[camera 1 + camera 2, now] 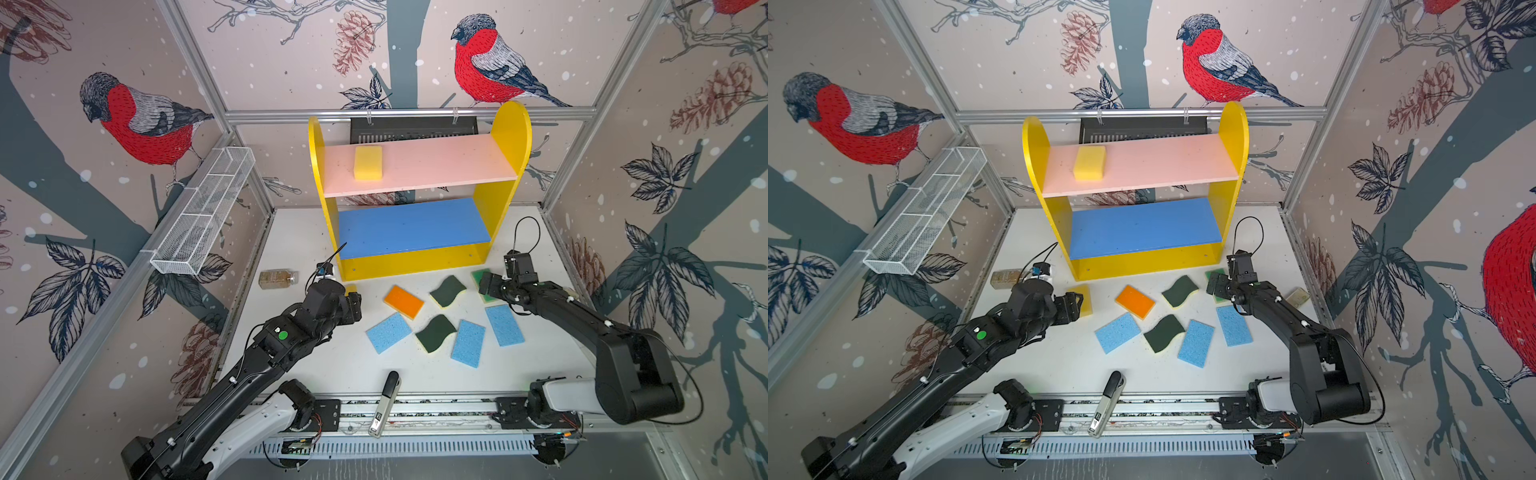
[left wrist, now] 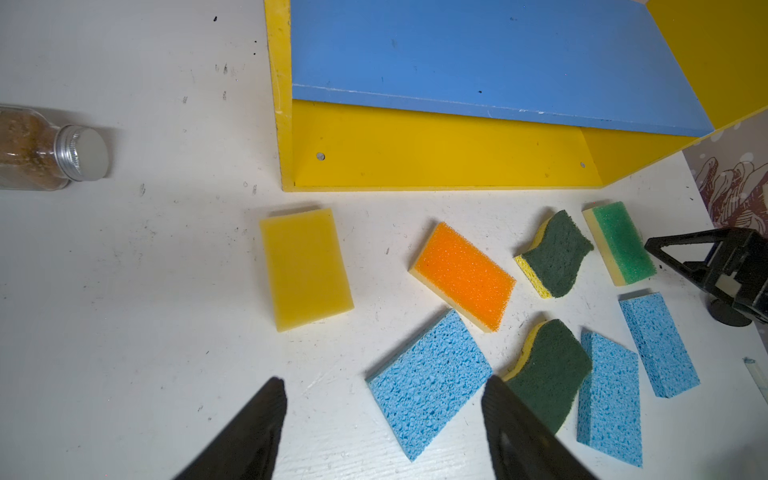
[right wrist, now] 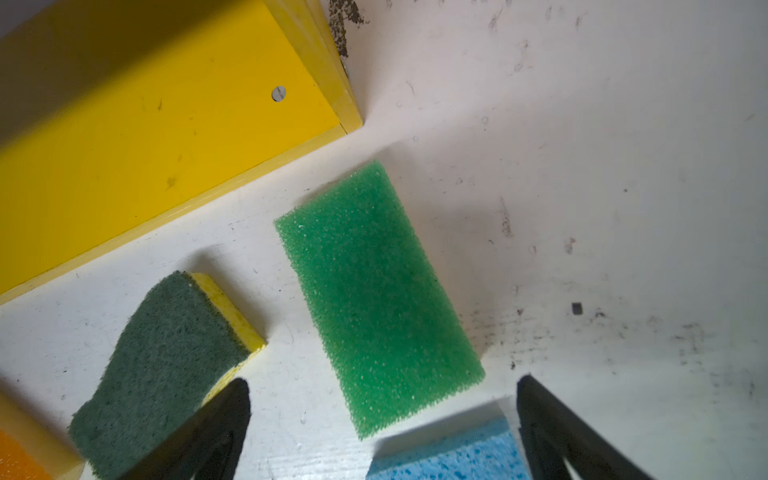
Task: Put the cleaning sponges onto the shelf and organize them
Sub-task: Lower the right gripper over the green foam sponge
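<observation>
The shelf (image 1: 509,137) stands at the back, and one yellow sponge (image 1: 368,163) lies on its pink board (image 1: 436,162); the blue board (image 1: 411,228) is bare. On the table in front lie a second yellow sponge (image 2: 305,268), an orange-topped one (image 1: 403,301), two dark green wavy ones (image 1: 447,291) (image 1: 435,332) and three light blue ones (image 1: 388,332) (image 1: 468,343) (image 1: 504,325). My left gripper (image 2: 384,384) hangs open and empty just short of the yellow sponge. My right gripper (image 3: 382,380) is open above the green-topped sponge (image 3: 378,295), holding nothing.
A brownish bottle (image 1: 277,278) lies on its side left of the shelf. A white wire mesh basket (image 1: 203,216) hangs on the left wall. A black-and-white handheld tool (image 1: 386,401) rests at the table's front edge. A small pale object (image 1: 1298,297) lies by the right wall.
</observation>
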You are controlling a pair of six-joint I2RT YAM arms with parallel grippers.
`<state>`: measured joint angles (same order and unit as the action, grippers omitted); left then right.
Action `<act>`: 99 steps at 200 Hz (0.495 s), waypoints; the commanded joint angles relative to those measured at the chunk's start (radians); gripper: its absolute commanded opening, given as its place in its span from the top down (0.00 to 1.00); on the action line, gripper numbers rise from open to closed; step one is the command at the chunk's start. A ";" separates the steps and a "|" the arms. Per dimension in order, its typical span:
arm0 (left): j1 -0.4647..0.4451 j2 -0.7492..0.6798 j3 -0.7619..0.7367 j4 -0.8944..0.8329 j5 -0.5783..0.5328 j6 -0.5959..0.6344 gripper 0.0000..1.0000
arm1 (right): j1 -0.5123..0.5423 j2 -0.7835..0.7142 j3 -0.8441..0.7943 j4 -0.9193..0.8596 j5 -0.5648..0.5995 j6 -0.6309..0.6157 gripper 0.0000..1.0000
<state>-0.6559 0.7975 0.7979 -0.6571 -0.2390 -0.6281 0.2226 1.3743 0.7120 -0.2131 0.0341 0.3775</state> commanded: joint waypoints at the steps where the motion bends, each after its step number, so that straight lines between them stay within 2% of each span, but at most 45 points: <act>1: 0.001 0.003 -0.001 0.030 -0.006 -0.011 0.25 | -0.013 0.030 0.002 0.043 -0.009 -0.016 0.00; 99: 0.001 0.004 -0.014 0.034 -0.006 -0.021 0.25 | -0.020 0.136 0.000 0.111 -0.058 -0.005 0.00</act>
<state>-0.6559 0.8009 0.7849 -0.6567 -0.2398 -0.6487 0.2001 1.4982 0.7109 -0.1314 -0.0120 0.3695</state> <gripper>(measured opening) 0.753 0.997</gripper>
